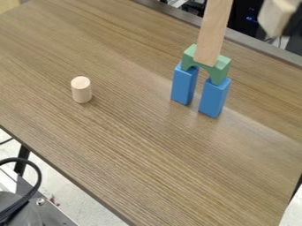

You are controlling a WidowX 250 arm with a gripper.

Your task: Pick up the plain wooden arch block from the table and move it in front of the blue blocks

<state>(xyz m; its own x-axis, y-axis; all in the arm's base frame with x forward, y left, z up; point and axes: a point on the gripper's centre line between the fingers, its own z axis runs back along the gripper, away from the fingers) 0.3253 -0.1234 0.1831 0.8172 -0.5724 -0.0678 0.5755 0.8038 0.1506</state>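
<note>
Upper right, close to the edge, sits a pale block (277,16), blurred, with a dark shape (293,26) against it that may be the pincer; whether that is spread, pressed together or pinching the block, can't tell. Block looks like wood: probably light, stiff, not fragile, fairly smooth. Best hold would be square across two flat opposite sides. Toward the right of the counter (130,145), two upright blue blocks (184,84) (214,98) carry a green arch (219,67), with a gap between them. Plank (213,33) rises at the arch's middle; likely rigid but tippy, so grip its flat faces and go easy. Pale cylinder (81,89) stands alone on the left; grip midway across its round side, may roll if tipped. Plank's top is cut off, its foot hides the arch's middle, and exact contact there is hard to make out.
</note>
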